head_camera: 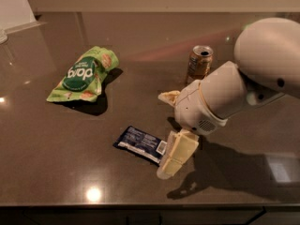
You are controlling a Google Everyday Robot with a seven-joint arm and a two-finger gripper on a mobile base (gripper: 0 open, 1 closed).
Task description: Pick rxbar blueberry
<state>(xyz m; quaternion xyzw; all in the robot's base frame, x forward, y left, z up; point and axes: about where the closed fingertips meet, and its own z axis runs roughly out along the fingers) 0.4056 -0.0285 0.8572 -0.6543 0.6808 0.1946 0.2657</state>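
Observation:
The rxbar blueberry (139, 144) is a flat dark navy wrapper with white print and a barcode patch, lying on the dark countertop (56, 158) near the front middle. My gripper (163, 135) hangs just above the bar's right end, fingers spread wide and open. One cream finger (176, 154) reaches down to the bar's right end on the near side; the other finger (168, 97) points left on the far side. The gripper holds nothing.
A light-green snack bag (82, 74) with a dark green circle lies at the back left. A gold-brown drink can (199, 62) stands behind my white arm (243, 83). The counter's front edge runs along the bottom of the view.

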